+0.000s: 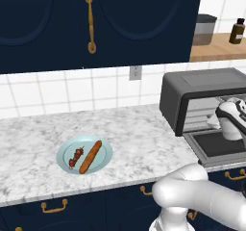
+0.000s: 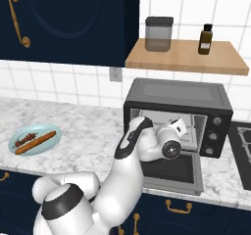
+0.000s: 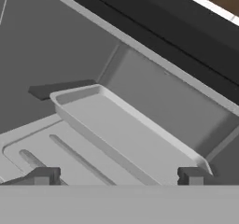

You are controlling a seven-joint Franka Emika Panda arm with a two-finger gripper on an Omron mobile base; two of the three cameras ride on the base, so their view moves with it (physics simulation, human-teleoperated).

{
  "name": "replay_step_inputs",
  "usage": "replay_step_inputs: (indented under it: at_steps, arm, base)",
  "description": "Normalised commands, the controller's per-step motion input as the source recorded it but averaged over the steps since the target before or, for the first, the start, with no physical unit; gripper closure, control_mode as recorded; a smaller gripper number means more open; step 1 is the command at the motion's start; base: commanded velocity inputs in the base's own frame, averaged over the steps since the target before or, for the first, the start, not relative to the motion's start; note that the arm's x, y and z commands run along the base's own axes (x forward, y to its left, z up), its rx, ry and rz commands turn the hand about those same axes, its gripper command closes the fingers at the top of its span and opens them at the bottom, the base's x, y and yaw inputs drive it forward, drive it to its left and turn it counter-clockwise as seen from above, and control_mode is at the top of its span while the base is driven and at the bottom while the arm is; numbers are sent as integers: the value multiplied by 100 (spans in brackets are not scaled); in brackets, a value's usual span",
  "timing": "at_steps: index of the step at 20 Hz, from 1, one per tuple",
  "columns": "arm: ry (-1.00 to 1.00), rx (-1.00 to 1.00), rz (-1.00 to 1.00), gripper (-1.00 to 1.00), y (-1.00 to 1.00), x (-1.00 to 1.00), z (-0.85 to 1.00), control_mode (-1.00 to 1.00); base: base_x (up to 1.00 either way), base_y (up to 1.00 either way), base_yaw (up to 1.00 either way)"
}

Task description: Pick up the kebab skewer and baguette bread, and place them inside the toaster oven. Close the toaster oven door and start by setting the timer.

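Note:
The kebab skewer [image 1: 76, 157] [image 2: 24, 140] and the baguette bread [image 1: 91, 156] [image 2: 38, 140] lie side by side on a pale blue plate [image 1: 107, 150] [image 2: 55, 132] on the marble counter, left of the arm. The toaster oven [image 1: 202, 83] [image 2: 176, 89] stands at the right. The toaster oven door [image 1: 216, 146] [image 2: 171, 173] is folded down flat. My gripper [image 3: 116, 176] [image 2: 182, 125] is open at the oven's mouth with nothing between its fingers. It faces a grey tray [image 3: 130, 134] inside the oven.
A wooden shelf [image 2: 186, 58] above the oven carries a grey jar [image 2: 158, 33] and a brown bottle [image 2: 206, 39]. Dark blue cabinets [image 1: 96, 23] hang over the counter. A stove edge [image 2: 243, 141] lies right of the oven.

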Motion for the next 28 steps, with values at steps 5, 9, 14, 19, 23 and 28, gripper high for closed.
replay_step_inputs:
  at_steps: [5,9,14,19,23,28]
  arm:
    - [0,-10,0,-100,0,26,-26,-100]
    - [-1,-9,0,-100,0,14,-12,-100]
    - [0,-7,0,-100,0,22,-10,-100]
    - [0,-3,0,-100,0,27,0,-100]
    - [0,-1,0,-100,0,30,-4,-100]
    - [0,0,0,-100,0,20,-9,-100]
  base:
    - [0,0,0]
    - [0,0,0]
    - [0,0,0]
    - [0,0,0]
    - [0,0,0]
    - [0,0,0]
